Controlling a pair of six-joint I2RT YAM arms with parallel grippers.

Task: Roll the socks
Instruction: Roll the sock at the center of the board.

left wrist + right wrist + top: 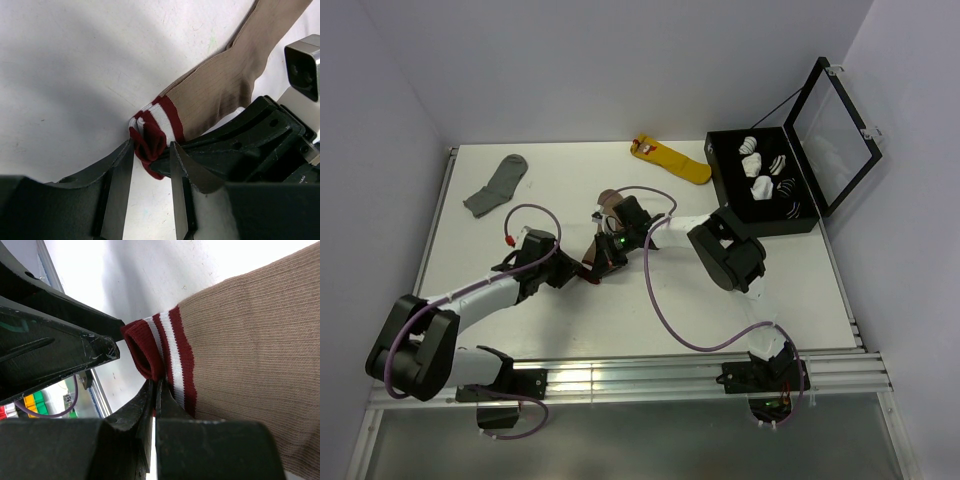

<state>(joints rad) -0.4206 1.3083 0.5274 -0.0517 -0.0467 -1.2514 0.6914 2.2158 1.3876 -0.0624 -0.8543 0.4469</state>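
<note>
– Near the middle of the surface point(800, 290), the tan sock point(220, 85) is lying flat, with its red-and-white striped cuff point(155, 125) curling over at the end nearer the arm bases. I am pinching the cuff's edge with the right end effector point(154, 390), its fingers pressed together on the fabric.

– And what is the left one doing?

– The left end effector point(151, 146) is just short of the red fold, not yet around it. The fingers are standing apart with the gap still empty. They are not squeezing the fold yet.

– So how are you planning to do this roll well?

– I am judging that the roll is only beginning, since nearly all of the sock is lying unrolled. I am aiming to close the left fingers fully across the fold before letting go on the right, so the first turn is not springing open. After that I am planning to turn the fold toward the toe in small steps, keeping it tight and square to the leg. Both end effectors are working very close together, so I am watching for a bump between them.
</note>
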